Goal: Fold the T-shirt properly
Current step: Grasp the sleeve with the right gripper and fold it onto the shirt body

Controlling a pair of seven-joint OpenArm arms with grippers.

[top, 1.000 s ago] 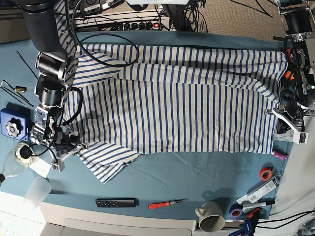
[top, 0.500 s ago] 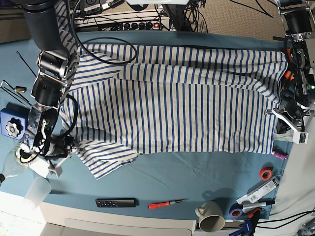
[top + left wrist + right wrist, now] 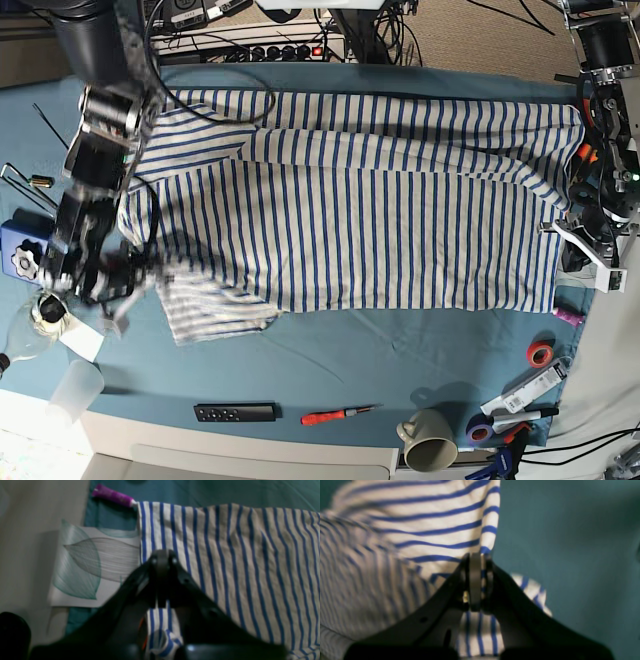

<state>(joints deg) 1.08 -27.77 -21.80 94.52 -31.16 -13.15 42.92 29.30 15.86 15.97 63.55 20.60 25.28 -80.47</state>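
My right gripper [image 3: 475,580] is pinched tight on a sleeve edge of the T-shirt [image 3: 360,210], striped cloth bunched between the closed pads; in the base view it sits at the table's near-left corner, blurred w/ motion, sleeve gathered beside it. My left gripper [image 3: 162,580] is shut but empty above the opp. end, fabric lying flat under the tips, just beside a purple tube [image 3: 113,497] and a leaf-print card [image 3: 95,565]. The shirt lies spread across the teal table cover [image 3: 400,350], 1 long side already doubled over toward the middle. I judge only the right gripper's end is held while the sleeve gets tucked in, approx. the early-mid part of the fold. Near edge clutter, i.e. remote [image 3: 235,411], screwdriver [image 3: 340,413], mug [image 3: 430,446], lies apart from the shirt.
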